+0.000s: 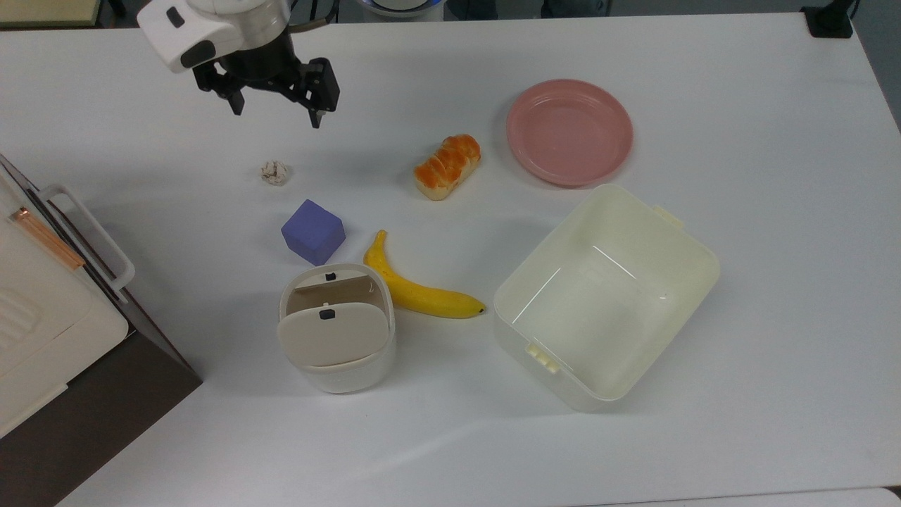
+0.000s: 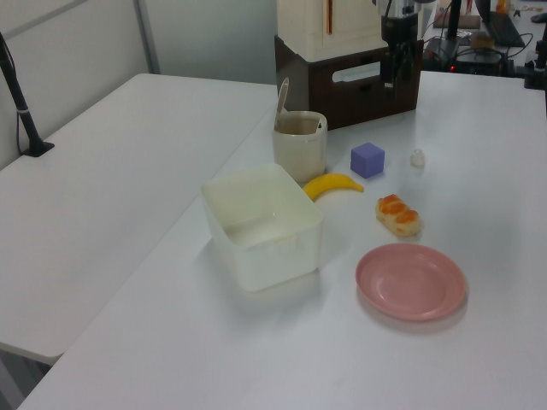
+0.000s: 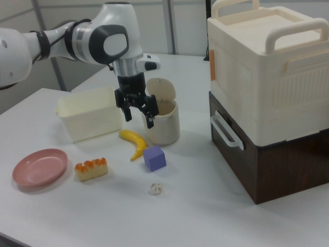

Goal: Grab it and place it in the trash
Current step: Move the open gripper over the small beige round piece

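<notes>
End effector [image 1: 276, 115]: black two-finger unit on my white arm, fingers spread apart and grasping nothing, hanging above the white surface [image 1: 739, 394] near the top view's upper left.

Paper ball [image 1: 274, 172]: tiny, off-white, crumpled, lying loose on the surface just below the end effector in the top view, apart from both fingers. In the right view I see it at [image 3: 156, 189], in front of the purple cube.

Purple cube [image 1: 313, 232]: between the paper ball and the bin.

Small white bin [image 1: 338, 327]: rounded, upright; its beige flap lid stands raised, the bin open. I cannot tell what, if anything, is inside. In the right view the bin [image 3: 163, 123] sits behind the end effector [image 3: 138, 112].

Banana [image 1: 415, 285]: lying just beside the bin, on the top view's right of it.

Cream tub [image 1: 605, 296]: large, rectangular, open-topped, nothing inside that I can see.

Bread roll [image 1: 448, 166]: orange-topped, between the paper ball and the plate.

Pink plate [image 1: 569, 132]: bare, above the tub in the top view.

Cream-and-brown stacked box [image 3: 267, 92]: large, with handles, at the right view's right edge.
</notes>
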Controlling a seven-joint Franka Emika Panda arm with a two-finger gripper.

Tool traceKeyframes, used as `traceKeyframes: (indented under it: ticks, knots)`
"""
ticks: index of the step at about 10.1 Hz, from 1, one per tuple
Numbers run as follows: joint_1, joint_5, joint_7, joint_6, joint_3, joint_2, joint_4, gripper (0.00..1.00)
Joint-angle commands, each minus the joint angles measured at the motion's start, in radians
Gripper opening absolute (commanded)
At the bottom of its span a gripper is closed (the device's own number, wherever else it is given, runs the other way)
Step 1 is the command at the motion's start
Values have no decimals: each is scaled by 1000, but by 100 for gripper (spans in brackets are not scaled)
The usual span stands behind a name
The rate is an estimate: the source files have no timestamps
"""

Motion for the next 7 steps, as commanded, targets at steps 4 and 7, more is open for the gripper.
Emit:
traceKeyframes:
  ticks: [4, 7]
  knots:
    - [23, -45, -41, 283, -76, -33, -255, 100]
    - [117, -51, -128, 403, -203, -36, -381, 100]
